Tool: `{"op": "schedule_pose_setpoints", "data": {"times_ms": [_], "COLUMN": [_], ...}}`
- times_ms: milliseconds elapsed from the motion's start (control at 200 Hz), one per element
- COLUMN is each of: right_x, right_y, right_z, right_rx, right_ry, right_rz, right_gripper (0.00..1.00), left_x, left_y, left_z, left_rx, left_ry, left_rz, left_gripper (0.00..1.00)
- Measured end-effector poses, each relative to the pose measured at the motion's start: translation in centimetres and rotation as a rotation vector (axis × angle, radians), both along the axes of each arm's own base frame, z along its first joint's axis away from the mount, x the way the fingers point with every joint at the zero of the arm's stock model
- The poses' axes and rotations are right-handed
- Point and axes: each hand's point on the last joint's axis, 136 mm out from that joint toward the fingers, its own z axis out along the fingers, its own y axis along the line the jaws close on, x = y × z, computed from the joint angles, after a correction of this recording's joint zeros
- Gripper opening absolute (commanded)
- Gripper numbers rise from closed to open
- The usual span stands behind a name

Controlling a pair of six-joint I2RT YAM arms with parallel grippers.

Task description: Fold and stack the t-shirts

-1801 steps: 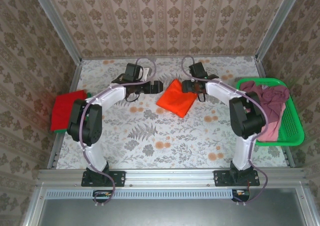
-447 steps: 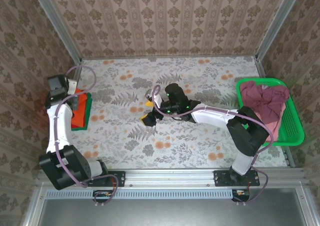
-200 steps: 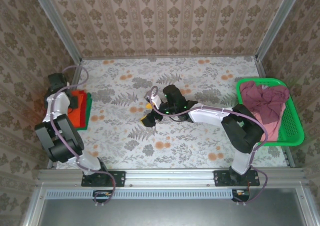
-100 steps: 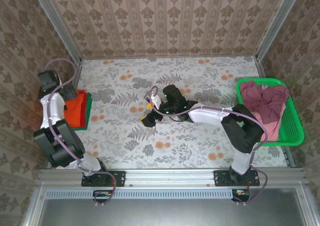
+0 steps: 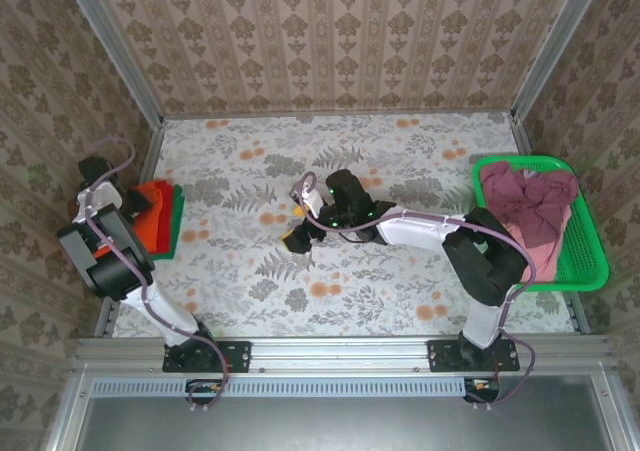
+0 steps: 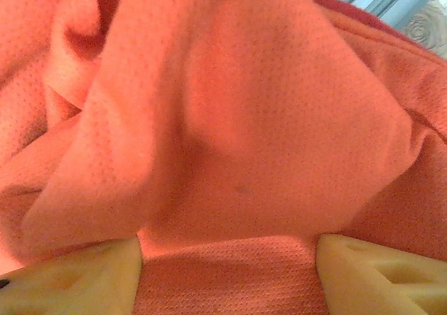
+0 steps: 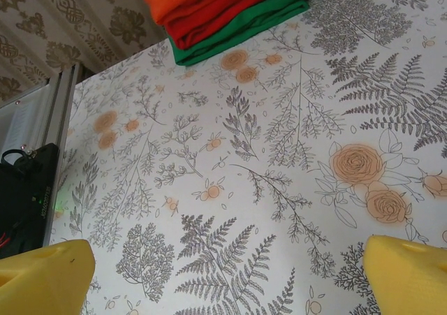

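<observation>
At the far left, the left claw (image 6: 227, 280) is pushed down into the orange t-shirt (image 6: 230, 133), which lies directly under and ahead of it. Its yellow fingertips (image 6: 70, 276) stand apart with a band of the cloth between them, but whether they are pinching that band or merely resting on it cannot be told. The nearness suggests it is settling or tidying the top layer of the stack. The orange fabric is a fine, pin-dotted knit, soft and rumpled into broad rounded folds just beyond the claw. Beneath it sit the red t-shirt (image 7: 230, 4) and the dark green t-shirt (image 7: 258, 18), folded flat, their edges stepped so each colour shows. This stack lies well ahead of the right claw (image 7: 223, 280) and off to its left. The right claw hovers with its fingers spread wide and nothing between them, well above the table (image 7: 279, 154), a smooth surface printed with ferns and orange roses; it seems parked clear of the work. Well off to its other side stands the green mesh basket (image 5: 590, 261), a stiff plastic holding the crumpled mauve t-shirts (image 5: 530, 196), probably next to be folded.
</observation>
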Motion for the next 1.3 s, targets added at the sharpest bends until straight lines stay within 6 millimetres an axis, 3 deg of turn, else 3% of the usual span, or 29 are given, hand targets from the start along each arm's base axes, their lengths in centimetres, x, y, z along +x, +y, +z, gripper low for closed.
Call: {"op": "schedule_pose_setpoints", "data": {"times_ms": [100, 235, 355, 425, 535, 590, 655, 825, 970, 1085, 1195, 1300], "right_x": [0.0, 0.7, 2.0, 2.9, 4.3, 5.0, 5.5, 5.7, 4.8, 4.5, 5.1, 6.4], "right_y": [-0.4, -2.3, -5.5, -8.1, -13.3, -16.7, -20.7, -32.0, -39.3, -42.0, -42.5, -42.7], "right_z": [0.3, 1.2, 2.1, 2.6, 3.2, 3.6, 4.1, 4.0, 1.6, -0.8, -2.3, -2.1], "right_rx": [0.003, 0.009, 0.007, -0.001, -0.021, -0.036, -0.052, -0.115, -0.180, -0.192, -0.183, -0.151], "right_ry": [-0.006, -0.025, -0.068, -0.103, -0.144, -0.174, -0.215, -0.285, -0.276, -0.242, -0.229, -0.275], "right_rz": [-0.010, -0.059, -0.164, -0.255, -0.444, -0.563, -0.696, -1.062, -1.284, -1.374, -1.403, -1.421], "right_gripper": [1.00, 1.00, 1.00, 1.00, 1.00, 1.00, 1.00, 1.00, 1.00, 1.00, 1.00, 1.00], "left_x": [0.4, 1.3, 2.1, 2.3, 2.1, 1.8, 1.1, -0.3, -0.8, 0.0, 1.6, 2.4], "left_y": [-1.3, -4.5, -9.3, -13.0, -19.5, -22.4, -24.5, -24.4, -24.0, -23.7, -22.9, -21.6], "left_z": [1.6, 6.4, 11.7, 13.4, 13.2, 12.0, 9.8, 4.7, 1.4, -0.2, 0.4, 0.5], "left_rx": [-0.007, 0.031, 0.095, 0.134, 0.204, 0.230, 0.257, 0.309, 0.353, 0.366, 0.371, 0.376], "left_ry": [-0.050, -0.191, -0.381, -0.470, -0.542, -0.551, -0.531, -0.457, -0.442, -0.438, -0.514, -0.564], "left_rz": [-0.017, -0.089, -0.230, -0.340, -0.567, -0.685, -0.787, -0.854, -0.872, -0.876, -0.840, -0.788], "left_gripper": [0.80, 0.99, 1.00, 1.00, 1.00, 1.00, 1.00, 1.00, 1.00, 1.00, 1.00, 1.00]}}
